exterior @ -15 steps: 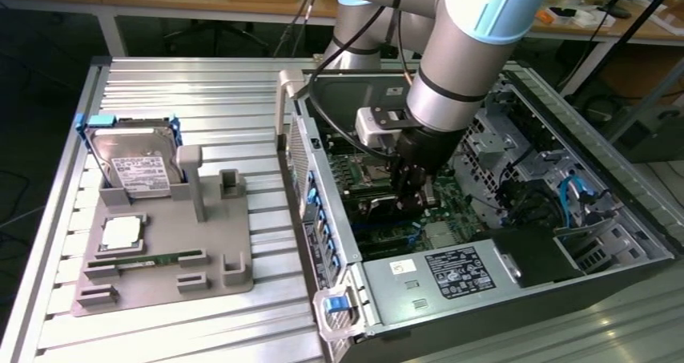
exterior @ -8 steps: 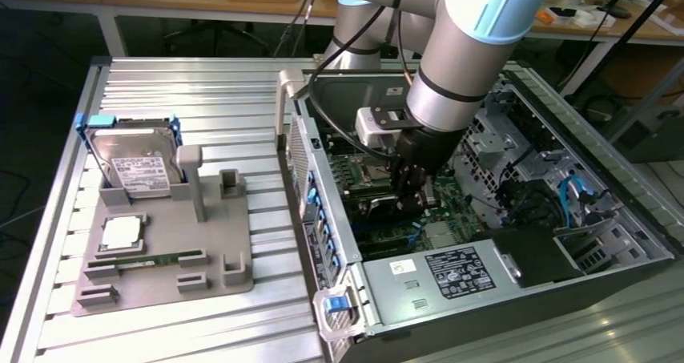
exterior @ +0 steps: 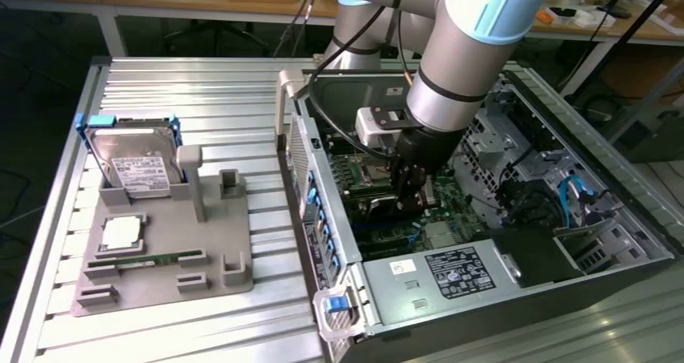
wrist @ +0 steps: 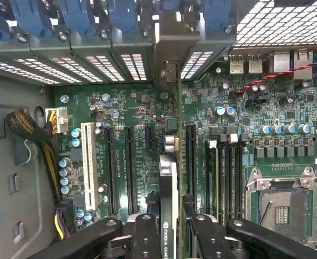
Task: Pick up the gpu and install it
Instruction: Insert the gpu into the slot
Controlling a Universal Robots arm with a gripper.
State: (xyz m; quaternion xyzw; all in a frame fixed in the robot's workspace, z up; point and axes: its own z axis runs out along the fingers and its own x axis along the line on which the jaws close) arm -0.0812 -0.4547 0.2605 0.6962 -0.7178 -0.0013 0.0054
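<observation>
In the wrist view the gpu [wrist: 169, 183] stands edge-on, a thin dark card with an NVIDIA label, and my gripper [wrist: 169, 229] is shut on it. The black fingers [wrist: 146, 234] press on both of its faces. Its silvery end bracket [wrist: 168, 51] reaches the case's rear slot openings. The card hangs over the green motherboard [wrist: 142, 108], between two black expansion slots [wrist: 130, 167]. Whether it is seated in a slot is hidden by the card itself. In the exterior view my gripper [exterior: 412, 193] is down inside the open computer case [exterior: 470, 271].
A white slot [wrist: 88, 167], a CPU socket [wrist: 280, 202] and a yellow-black cable bundle [wrist: 37, 140] flank the card. On the exterior view's left, a grey fixture [exterior: 160, 287] holds the silver hard drive [exterior: 139, 169], a CPU [exterior: 121, 233] and a green memory stick [exterior: 144, 260].
</observation>
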